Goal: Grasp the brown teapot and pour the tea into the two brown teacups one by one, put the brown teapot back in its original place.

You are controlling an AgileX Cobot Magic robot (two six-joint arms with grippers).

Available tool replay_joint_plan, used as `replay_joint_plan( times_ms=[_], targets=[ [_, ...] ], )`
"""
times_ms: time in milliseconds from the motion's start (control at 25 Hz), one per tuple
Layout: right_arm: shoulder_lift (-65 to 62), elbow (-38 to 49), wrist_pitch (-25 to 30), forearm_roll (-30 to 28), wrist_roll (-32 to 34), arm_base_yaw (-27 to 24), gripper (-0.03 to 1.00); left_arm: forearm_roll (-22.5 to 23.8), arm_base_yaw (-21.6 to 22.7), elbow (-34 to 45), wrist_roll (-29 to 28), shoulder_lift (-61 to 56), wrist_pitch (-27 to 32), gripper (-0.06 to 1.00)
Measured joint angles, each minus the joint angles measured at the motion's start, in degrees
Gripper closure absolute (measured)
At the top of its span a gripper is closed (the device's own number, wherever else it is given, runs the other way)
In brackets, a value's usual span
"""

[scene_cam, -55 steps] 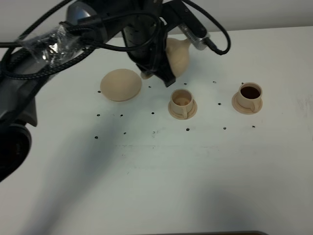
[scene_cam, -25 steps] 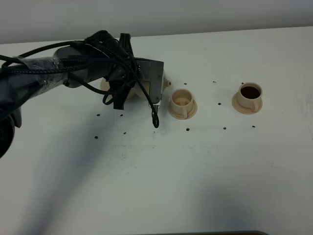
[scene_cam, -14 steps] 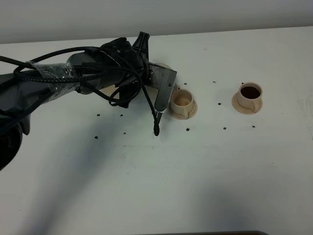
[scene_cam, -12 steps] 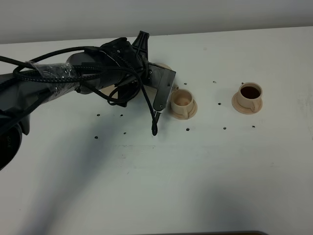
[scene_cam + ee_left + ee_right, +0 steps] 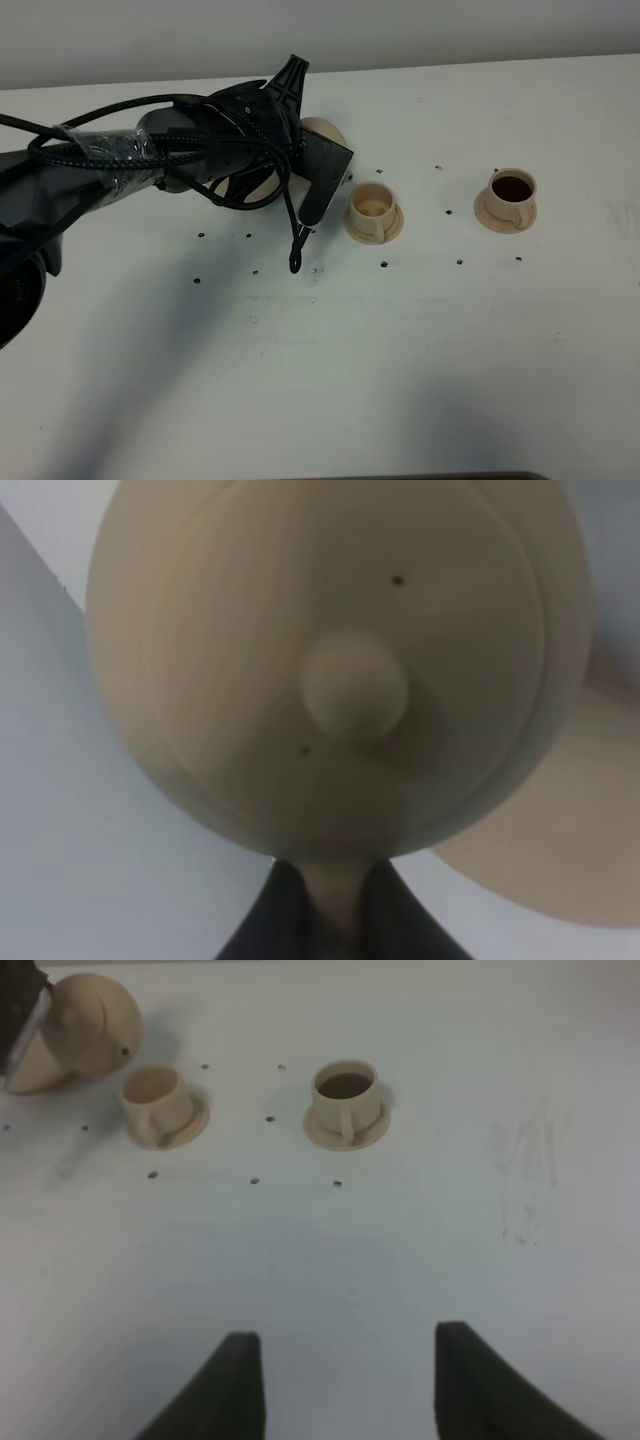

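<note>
The brown teapot [image 5: 330, 670] fills the left wrist view from above, lid and knob up. My left gripper [image 5: 335, 885] is shut on its handle. In the exterior high view only its back edge [image 5: 322, 133] shows behind the left arm [image 5: 200, 150]. Part of the original place, the wide saucer [image 5: 560, 820], shows beside and below the teapot; whether the pot rests on it I cannot tell. The two brown teacups stand on small saucers to the right: the near one [image 5: 372, 208] is pale inside, the far one [image 5: 510, 192] holds dark tea. My right gripper [image 5: 345, 1380] is open and holds nothing.
A black cable end [image 5: 293, 262] dangles from the left arm over the white table [image 5: 400, 350]. Small black dots mark the tabletop around the cups. The teapot [image 5: 85, 1030] and both cups [image 5: 155, 1100] [image 5: 345, 1095] lie far ahead of the right gripper.
The left arm has brought the teapot down from beside the near cup toward the wide saucer's spot. In the last second its wrist turned and the dangling cable swung left. The cups stayed put.
</note>
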Motion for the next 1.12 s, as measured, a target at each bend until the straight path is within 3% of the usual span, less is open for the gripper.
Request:
replay_joint_plan(
  times_ms=[240, 1120],
  targets=[
    [0.0, 0.0, 0.0, 0.0, 0.0, 0.0, 0.56, 2.6, -1.7, 0.0, 0.0, 0.0, -1.1, 0.83],
    [0.0, 0.0, 0.0, 0.0, -0.1, 0.0, 0.56, 19.8, -5.7, 0.0, 0.0, 0.0, -1.2, 0.83]
  ],
)
